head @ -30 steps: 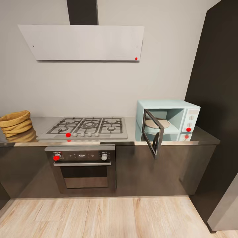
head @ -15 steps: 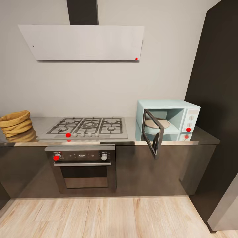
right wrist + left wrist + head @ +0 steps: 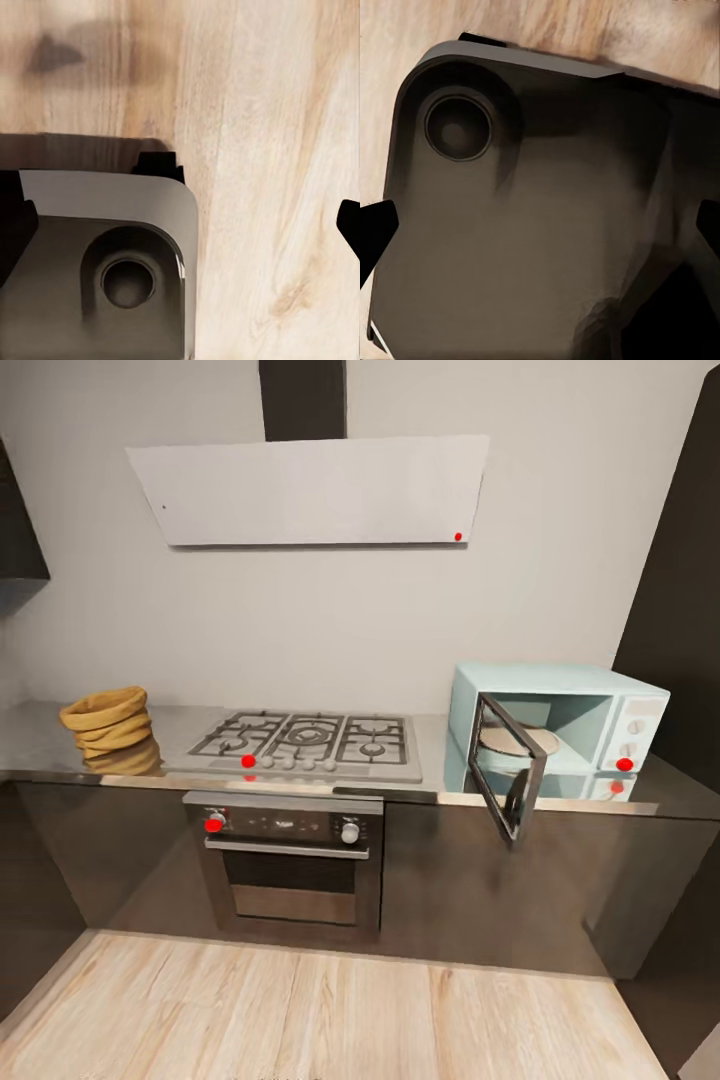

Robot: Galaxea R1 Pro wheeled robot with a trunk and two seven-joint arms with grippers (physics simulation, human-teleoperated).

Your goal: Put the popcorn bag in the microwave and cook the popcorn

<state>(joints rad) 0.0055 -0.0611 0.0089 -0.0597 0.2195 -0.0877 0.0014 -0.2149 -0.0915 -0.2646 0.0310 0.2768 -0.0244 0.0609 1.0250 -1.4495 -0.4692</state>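
The popcorn bag (image 3: 106,717), a squat tan sack with a rolled rim, stands on the grey steel countertop (image 3: 40,745) at the far left of the head view. At the far right of the same slab sits the mint-blue microwave (image 3: 585,710). Its dark glass door (image 3: 507,768) hangs wide open, and a round pale plate lies inside. No popcorn can be seen. My left gripper (image 3: 540,229) is open above the robot's dark base. My right gripper (image 3: 180,225) is open too, over the wooden floor, with nothing between its fingers.
A gas hob (image 3: 308,742) with black grates lies between the bag and the microwave, with a steel oven (image 3: 290,860) under it. A white hood (image 3: 310,490) hangs above. A tall dark cabinet (image 3: 680,590) stands right of the microwave. Wooden floor (image 3: 330,1010) stretches before the cabinets.
The whole head picture has shifted right, so the camera has moved; more of the counter's left end now shows. Nothing on the counter has moved.
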